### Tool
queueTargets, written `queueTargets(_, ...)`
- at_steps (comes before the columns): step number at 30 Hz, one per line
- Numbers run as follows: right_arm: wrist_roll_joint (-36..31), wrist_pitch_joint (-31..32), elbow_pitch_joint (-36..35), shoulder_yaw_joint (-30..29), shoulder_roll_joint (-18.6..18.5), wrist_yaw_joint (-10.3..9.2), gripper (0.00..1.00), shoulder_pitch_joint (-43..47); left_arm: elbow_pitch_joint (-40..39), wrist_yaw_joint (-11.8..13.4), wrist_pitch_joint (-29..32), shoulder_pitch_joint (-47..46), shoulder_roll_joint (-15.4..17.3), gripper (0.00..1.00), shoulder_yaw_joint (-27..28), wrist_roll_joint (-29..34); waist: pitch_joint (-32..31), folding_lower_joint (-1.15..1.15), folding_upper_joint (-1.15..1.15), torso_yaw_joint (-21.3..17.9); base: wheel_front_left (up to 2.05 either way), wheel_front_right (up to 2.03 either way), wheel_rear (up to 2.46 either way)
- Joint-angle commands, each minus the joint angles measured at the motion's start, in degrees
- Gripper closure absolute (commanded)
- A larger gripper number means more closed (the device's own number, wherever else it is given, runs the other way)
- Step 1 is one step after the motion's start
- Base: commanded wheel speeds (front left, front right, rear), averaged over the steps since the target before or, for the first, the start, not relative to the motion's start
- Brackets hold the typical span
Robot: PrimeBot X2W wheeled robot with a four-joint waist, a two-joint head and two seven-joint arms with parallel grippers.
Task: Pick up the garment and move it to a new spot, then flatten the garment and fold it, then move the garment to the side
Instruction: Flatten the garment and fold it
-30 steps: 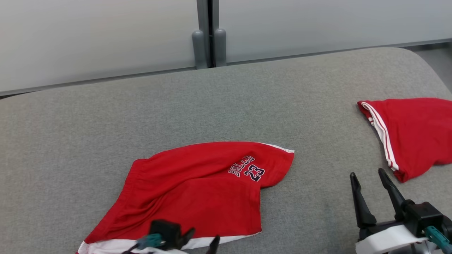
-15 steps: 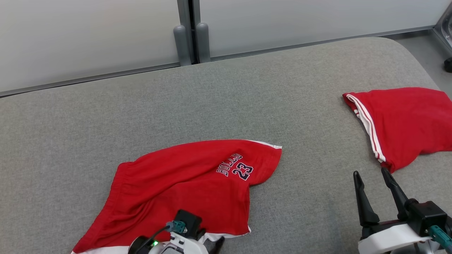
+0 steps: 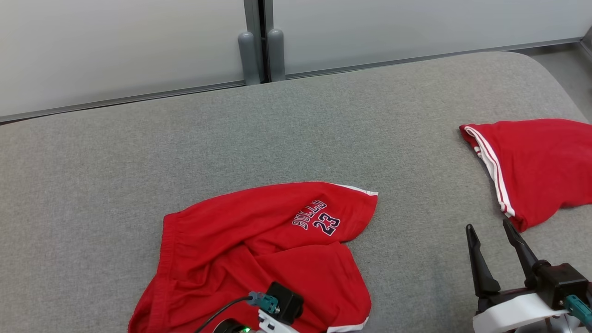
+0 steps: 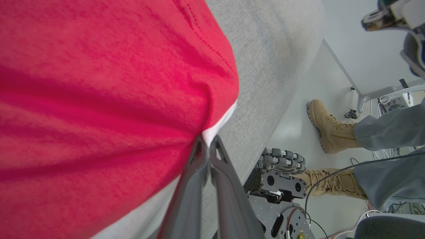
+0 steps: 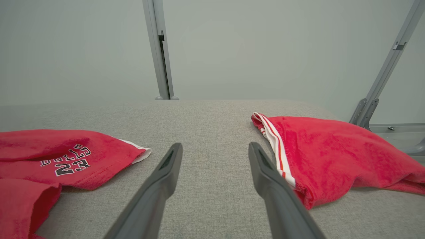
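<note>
The red shorts (image 3: 259,245), printed with "BULLS 23", lie rumpled on the near half of the gray padded table (image 3: 323,125), a little left of the middle. The left hand (image 4: 207,141) has its two dark fingers pressed together on the white hem at the near edge of the shorts, and the cloth bunches up around the pinch. The right hand (image 3: 488,226) hovers low over bare table at the near right with its fingers spread apart, holding nothing. Just beyond it lies a second red garment (image 3: 541,166) with white stripes, well apart from the shorts. Beside the table a person's tan boots (image 4: 328,122) stand on the floor.
</note>
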Motion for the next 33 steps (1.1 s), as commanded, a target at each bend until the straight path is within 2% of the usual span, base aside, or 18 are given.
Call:
queueTargets(1, -0.3, 0.0, 0.3, 0.0, -0.6, -0.01, 0.0, 0.1, -0.3, 0.3, -0.2, -0.5, -0.4, 0.87, 0.2, -0.5, 0.0, 0.0, 0.0, 0.2, 0.0, 0.0, 0.0)
queueTargets(2, -0.3, 0.0, 0.5, 0.3, -0.6, -0.01, 0.0, 0.0, -0.1, 1.1, -0.4, -0.8, -0.6, 0.52, 0.4, 0.1, 0.0, 0.0, 0.0, 0.2, 0.0, 0.0, 0.0)
queueTargets(3, -0.3, 0.0, 0.7, 0.6, -0.7, -0.01, 0.0, -0.2, 0.5, 1.7, -0.5, -1.2, -0.7, 0.0, 0.3, 0.8, -0.1, 0.0, 0.0, 0.2, 0.0, 0.0, 0.0)
queueTargets(6, -0.1, 0.0, 1.1, 1.3, -1.0, -0.01, 0.0, -0.3, 1.4, 1.6, -1.5, -0.4, -2.0, 0.0, 0.1, 0.4, -0.5, 0.0, 0.0, -0.1, 0.0, 0.0, 0.0)
queueTargets(9, 0.3, 0.0, 2.0, 2.0, -1.8, -0.01, 0.0, 0.3, -0.2, -4.2, -2.4, 1.5, -3.7, 0.0, -0.7, -3.1, -0.7, 0.0, 0.0, 0.0, 0.0, 0.0, 0.0)
queueTargets(10, 0.3, 0.0, 2.3, 2.2, -2.1, -0.01, 0.0, 0.6, -0.8, -5.7, -3.5, 2.0, -4.0, 0.0, 0.2, -4.9, -0.9, 0.0, 0.0, 0.2, 0.0, 0.0, 0.0)
queueTargets(11, 0.1, 0.0, 2.6, 2.5, -2.5, -0.01, 0.0, 0.8, -0.9, -6.1, -4.8, 2.4, -4.0, 0.0, 1.4, -5.6, -1.1, 0.0, 0.0, 0.3, 0.0, 0.0, 0.0)
queueTargets(12, 0.0, 0.0, 2.9, 2.9, -2.8, -0.01, 0.0, 1.1, -0.9, -5.5, -6.7, 2.4, -3.5, 0.0, 2.6, -5.2, -1.4, 0.0, 0.0, 0.3, 0.0, 0.0, 0.0)
queueTargets(16, 0.8, 0.0, 3.2, 4.6, -4.3, -0.01, 0.0, 2.9, -1.4, 2.4, -16.5, 4.9, -1.8, 0.0, 8.3, -0.8, -3.1, 0.0, 0.0, 0.8, 0.0, 0.0, 0.0)
queueTargets(20, 1.5, 0.0, 1.4, 5.0, -5.3, -0.01, 0.0, 5.4, -3.8, 9.5, -25.0, 8.3, 2.8, 0.0, 13.6, 3.2, -5.1, 0.0, 0.0, 2.4, 0.0, 0.0, 0.0)
queueTargets(21, 1.5, 0.0, 1.4, 5.0, -5.3, -0.01, 0.0, 5.4, -3.8, 9.5, -25.0, 8.3, 2.8, 0.0, 13.6, 3.2, -5.1, 0.0, 0.0, 2.4, 0.0, 0.0, 0.0)
queueTargets(22, 1.8, 0.0, -0.6, 4.0, -5.4, -0.01, 0.0, 6.7, -4.6, 12.0, -28.7, 10.8, 4.6, 0.0, 15.9, 4.6, -6.4, 0.0, 0.0, 3.5, 0.0, 0.0, 0.0)
queueTargets(24, 1.7, 0.0, -2.7, 3.2, -4.9, -0.01, 0.0, 8.3, -4.7, 14.2, -31.0, 12.8, 6.5, 0.0, 17.7, 6.1, -7.6, 0.0, 0.0, 4.3, 0.0, 0.0, 0.0)
queueTargets(29, 1.1, 0.0, -6.7, 0.8, -3.9, -0.01, 0.0, 10.1, -4.7, 16.3, -33.1, 17.2, 8.4, 0.0, 22.8, 8.8, -9.1, 0.0, 0.0, 5.8, 0.0, 0.0, 0.0)
queueTargets(33, 0.5, 0.0, -8.0, -0.9, -2.7, -0.01, 0.0, 10.7, -4.5, 14.5, -33.3, 21.2, 7.2, 0.0, 30.3, 14.4, -9.8, 0.0, 0.0, 7.2, 0.0, 0.0, 0.0)
